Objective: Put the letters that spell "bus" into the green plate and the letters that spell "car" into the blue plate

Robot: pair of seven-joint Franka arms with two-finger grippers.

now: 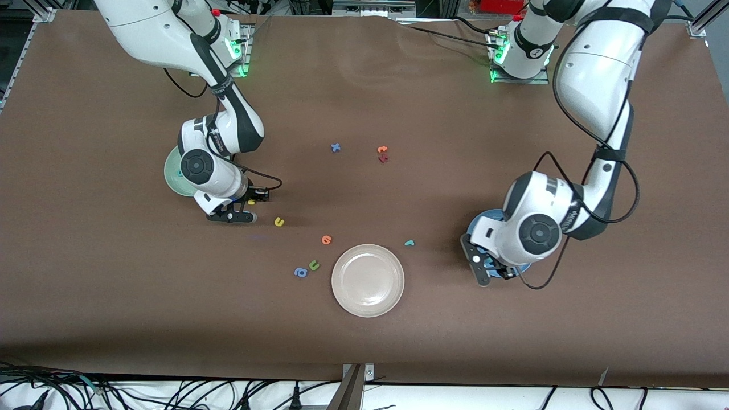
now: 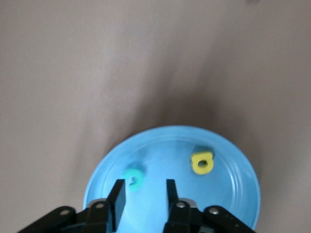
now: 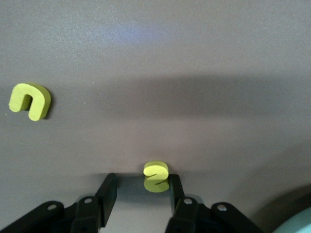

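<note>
Right gripper (image 3: 141,191) straddling yellow s (image 3: 156,176); left gripper (image 2: 143,194) over blue plate (image 2: 233,160)

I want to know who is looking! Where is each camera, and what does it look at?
Front view: high across the table, facing both arms, table and beige plate.
Left wrist view: on the left arm, over the blue plate; left end effector shows.
Right wrist view: on the right arm, over the yellow s; right end effector shows.
Shared: front and right wrist views both show the yellow u.

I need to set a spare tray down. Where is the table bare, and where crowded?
Bare: the strip between the beige plate and the front edge, and the middle stretch toward the bases. Crowded: loose letters from the yellow u to the blue a.
</note>
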